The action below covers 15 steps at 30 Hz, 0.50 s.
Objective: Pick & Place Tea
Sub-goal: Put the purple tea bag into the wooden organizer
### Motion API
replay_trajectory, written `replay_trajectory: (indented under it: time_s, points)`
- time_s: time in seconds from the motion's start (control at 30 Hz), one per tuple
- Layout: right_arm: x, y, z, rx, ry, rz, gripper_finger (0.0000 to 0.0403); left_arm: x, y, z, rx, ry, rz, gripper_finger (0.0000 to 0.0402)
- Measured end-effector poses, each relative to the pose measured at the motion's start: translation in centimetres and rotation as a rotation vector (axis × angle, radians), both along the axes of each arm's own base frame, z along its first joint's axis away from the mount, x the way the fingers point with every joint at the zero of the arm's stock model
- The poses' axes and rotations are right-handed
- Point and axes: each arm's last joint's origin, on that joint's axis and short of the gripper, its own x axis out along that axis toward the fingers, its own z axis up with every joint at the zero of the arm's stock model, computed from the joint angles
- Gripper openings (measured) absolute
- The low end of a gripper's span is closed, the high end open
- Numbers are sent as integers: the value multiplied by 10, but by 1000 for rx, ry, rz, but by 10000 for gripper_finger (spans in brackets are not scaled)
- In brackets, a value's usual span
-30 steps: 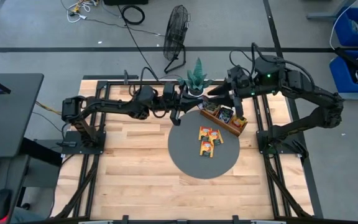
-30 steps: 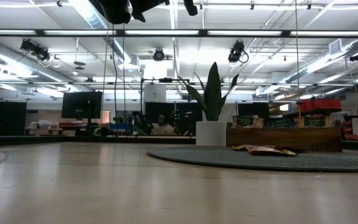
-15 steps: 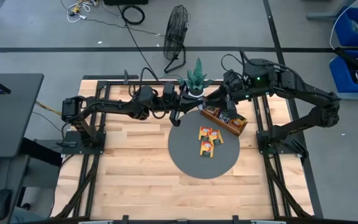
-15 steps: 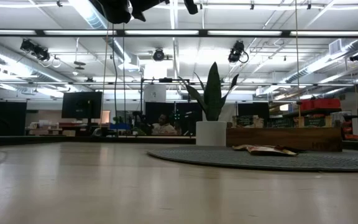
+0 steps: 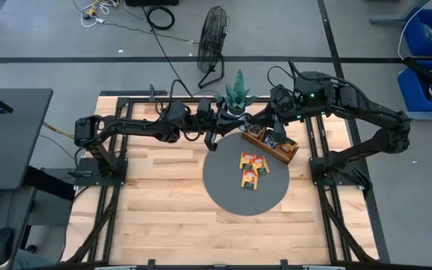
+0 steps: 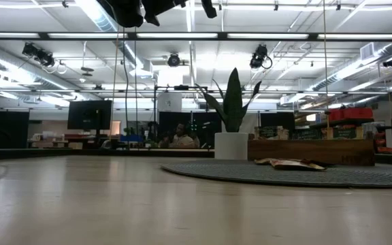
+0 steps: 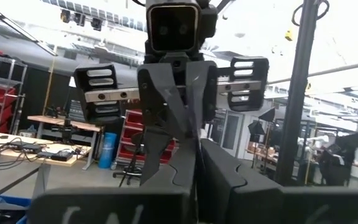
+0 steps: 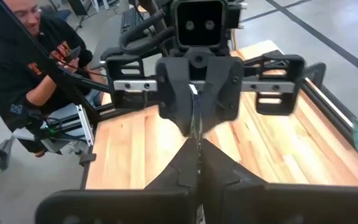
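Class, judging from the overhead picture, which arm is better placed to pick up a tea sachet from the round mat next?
Probably the right: its gripper hangs over the wooden tray, just beside the sachets on the mat. The left gripper waits at the mat's far edge.

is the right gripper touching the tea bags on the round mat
Apart. In the high view the right gripper is above the wooden tray, while the tea bags lie clear of it on the mat.

Two dark jointed arms, black cables, green indicator light.
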Motion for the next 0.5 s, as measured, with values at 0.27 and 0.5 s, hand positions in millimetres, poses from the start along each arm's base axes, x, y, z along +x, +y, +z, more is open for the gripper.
replay_trajectory:
  time_s: [0.27,0.5]
  points:
    - [-11,-2,-1,-8,41,-38,1,-1,10,-2,-66,51,-96,44]
    - [-32,-6,-24,-74,344,-97,1,-1,14,-5,-80,89,-114,12]
